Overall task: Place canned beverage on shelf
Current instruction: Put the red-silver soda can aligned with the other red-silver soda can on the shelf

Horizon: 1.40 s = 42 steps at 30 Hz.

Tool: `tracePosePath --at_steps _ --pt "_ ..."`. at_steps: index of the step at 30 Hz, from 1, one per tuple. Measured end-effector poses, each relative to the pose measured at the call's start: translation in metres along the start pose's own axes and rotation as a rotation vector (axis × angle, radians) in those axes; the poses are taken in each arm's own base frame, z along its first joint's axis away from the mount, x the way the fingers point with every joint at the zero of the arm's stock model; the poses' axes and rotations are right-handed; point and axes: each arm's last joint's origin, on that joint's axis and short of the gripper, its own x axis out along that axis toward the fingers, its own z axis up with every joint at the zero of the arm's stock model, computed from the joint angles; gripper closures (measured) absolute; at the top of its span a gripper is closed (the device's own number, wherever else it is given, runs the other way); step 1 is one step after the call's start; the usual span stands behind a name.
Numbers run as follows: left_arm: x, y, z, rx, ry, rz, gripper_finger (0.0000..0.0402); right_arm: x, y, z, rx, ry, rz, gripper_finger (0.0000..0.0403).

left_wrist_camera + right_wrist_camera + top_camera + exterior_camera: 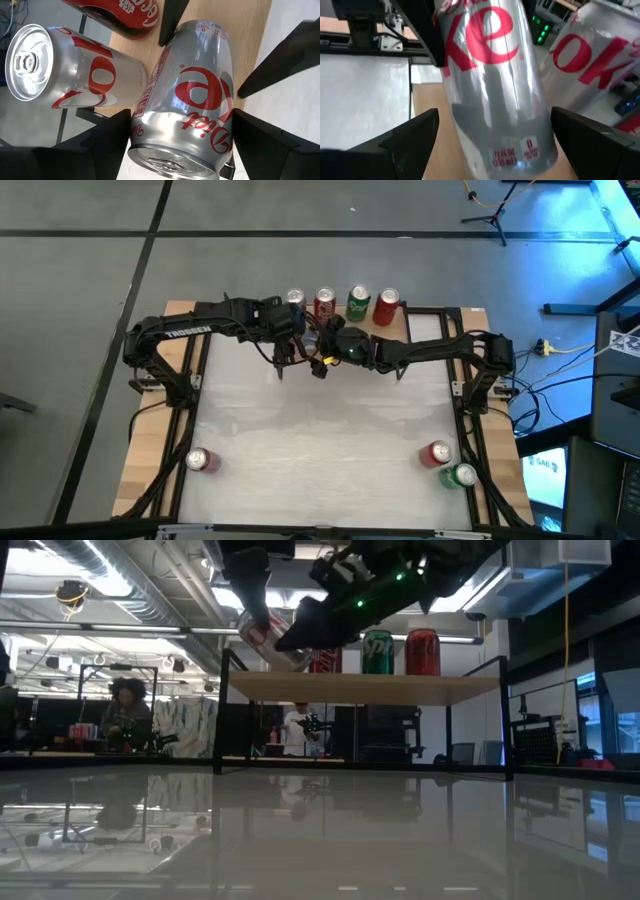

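My left gripper grips a silver can, tilted over the shelf. A second silver can stands just beside it, with a red can beyond. My right gripper faces the held can from the opposite side, its fingers spread wide, clear of the can.

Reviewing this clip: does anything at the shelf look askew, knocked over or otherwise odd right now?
One thing: the silver Diet Coke can is tilted over the wooden shelf, not upright like the cans standing on it. The left gripper holds it, and the right gripper brackets it, open. Nothing looks spilled or dented.
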Motion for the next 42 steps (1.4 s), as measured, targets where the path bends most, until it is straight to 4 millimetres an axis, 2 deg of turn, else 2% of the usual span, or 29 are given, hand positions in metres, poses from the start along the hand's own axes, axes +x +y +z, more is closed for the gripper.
tracePosePath --at_steps 10,20,27,37,42 --pt "0.000 0.000 0.001 -0.005 -0.011 -0.013 0.0095 0.010 0.003 -0.008 -0.011 -0.005 -0.037 0.0024" --pt "-0.001 0.000 0.001 0.011 -0.016 -0.013 0.0095 0.009 0.003 -0.008 -0.013 0.003 -0.052 0.0103" --pt "-0.003 0.001 0.001 0.024 -0.022 -0.012 0.0095 0.009 0.003 -0.008 -0.006 0.002 -0.052 0.0093" --pt "-0.027 0.010 -0.010 0.004 -0.078 -0.014 0.0095 0.008 0.003 -0.002 0.032 -0.044 -0.038 0.0099" --pt "-0.030 0.010 -0.011 0.000 -0.084 -0.045 0.0095 0.008 0.003 -0.001 0.070 -0.071 -0.015 0.0101"
